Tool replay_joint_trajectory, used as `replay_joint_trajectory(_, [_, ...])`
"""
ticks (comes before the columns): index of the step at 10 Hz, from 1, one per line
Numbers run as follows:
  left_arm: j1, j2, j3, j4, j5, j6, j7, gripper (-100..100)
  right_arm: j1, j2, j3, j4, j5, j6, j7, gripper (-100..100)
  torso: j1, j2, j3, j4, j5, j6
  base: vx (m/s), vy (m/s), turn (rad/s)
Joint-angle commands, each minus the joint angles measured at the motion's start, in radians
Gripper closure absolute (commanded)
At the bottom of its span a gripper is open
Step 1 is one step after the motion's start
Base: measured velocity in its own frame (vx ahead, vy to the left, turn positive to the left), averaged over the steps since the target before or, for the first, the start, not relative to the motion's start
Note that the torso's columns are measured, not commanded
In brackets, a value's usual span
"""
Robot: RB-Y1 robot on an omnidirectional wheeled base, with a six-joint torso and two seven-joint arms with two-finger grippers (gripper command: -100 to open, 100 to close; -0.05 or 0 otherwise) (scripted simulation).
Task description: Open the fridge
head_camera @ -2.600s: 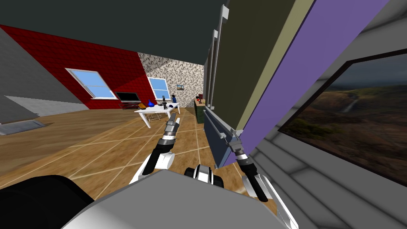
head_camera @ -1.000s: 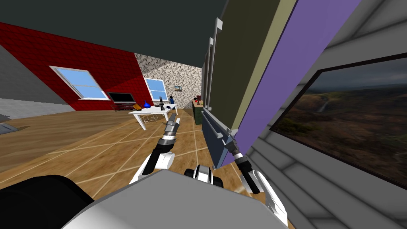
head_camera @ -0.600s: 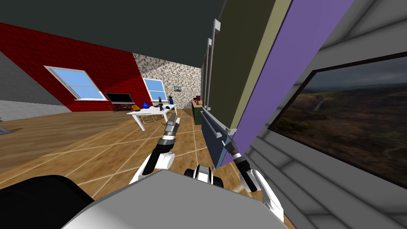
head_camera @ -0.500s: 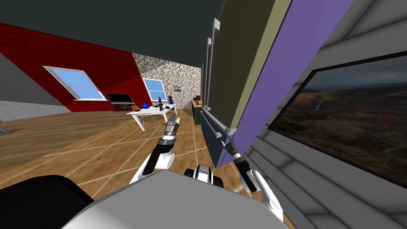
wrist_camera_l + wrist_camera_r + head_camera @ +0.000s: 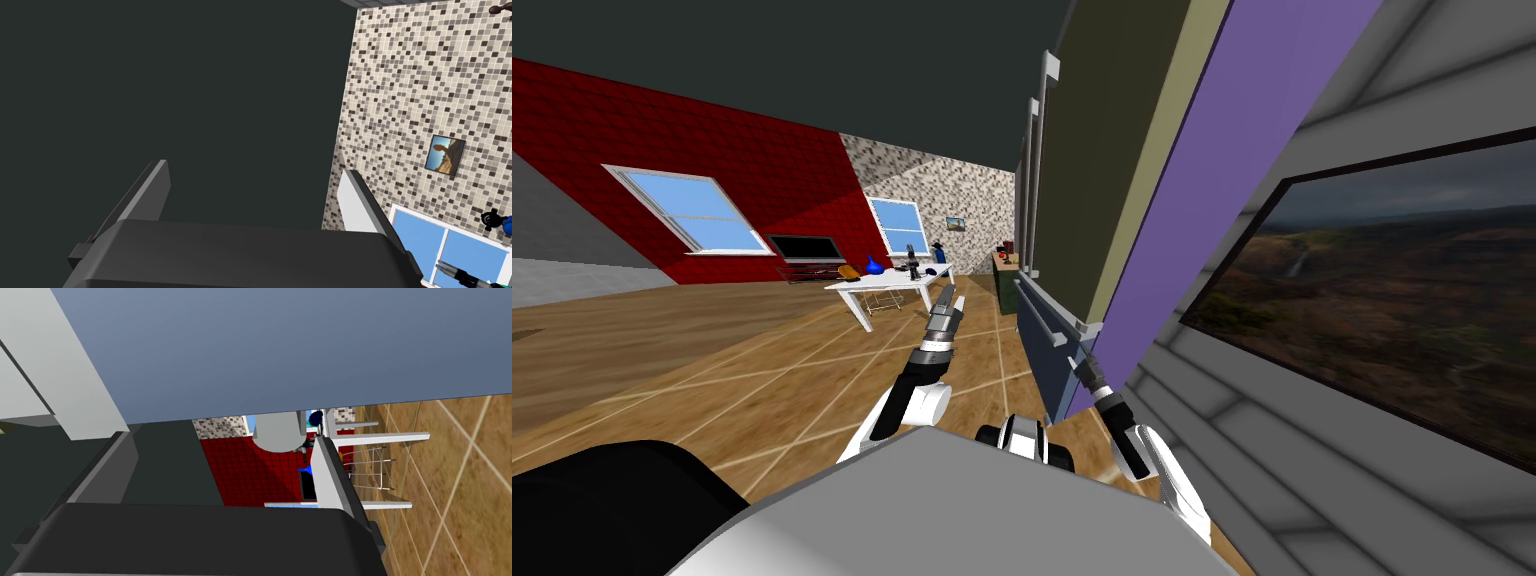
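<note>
The fridge (image 5: 1102, 170) stands to my right, with olive upper doors, tall white handles (image 5: 1040, 160) and a blue-grey lower drawer (image 5: 1037, 352) with a pale bar handle (image 5: 1052, 325). My right gripper (image 5: 1082, 362) is at the near end of that drawer's handle. In the right wrist view it (image 5: 225, 463) is open, close to the blue-grey drawer front (image 5: 280, 348), with the light grey handle (image 5: 65, 373) end ahead in the gap between the fingers, not yet gripped. My left gripper (image 5: 949, 297) is held out over the floor, open (image 5: 252, 200) and empty.
A purple panel (image 5: 1212, 190) and a grey wall with a framed landscape picture (image 5: 1392, 300) flank the fridge on my right. Beyond the fridge stands a dark green cabinet (image 5: 1005, 282). A white table (image 5: 887, 285) with small objects stands farther off on the wooden floor (image 5: 762, 370).
The whole head view has shifted leftward, so I have turned a little. My right hand has drawn slightly in toward the drawer's handle end. Both grippers stay open.
</note>
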Motion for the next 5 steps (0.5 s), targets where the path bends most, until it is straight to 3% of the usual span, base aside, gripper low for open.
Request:
replay_joint_trajectory(1, [0.000,0.000,0.000,0.000,0.000,0.000,0.000,0,-0.005,0.024,0.007,0.027,0.041,0.004,0.068,-100,0.001,-0.001,-0.001,-0.001,0.000,-0.002,0.005,-0.008,0.003])
replay_joint_trajectory(3, [0.000,0.000,0.000,0.000,0.000,0.000,0.000,0,-0.013,0.044,0.005,0.044,0.062,-0.001,0.106,-100,0.000,0.006,0.003,0.005,0.002,0.002,0.011,0.005,0.014])
replay_joint_trajectory(5, [0.000,0.000,0.000,0.000,0.000,0.000,0.000,0,-0.024,0.092,0.002,0.072,0.096,-0.009,0.170,-100,-0.002,0.019,0.010,0.010,0.003,0.007,0.027,0.000,-0.011])
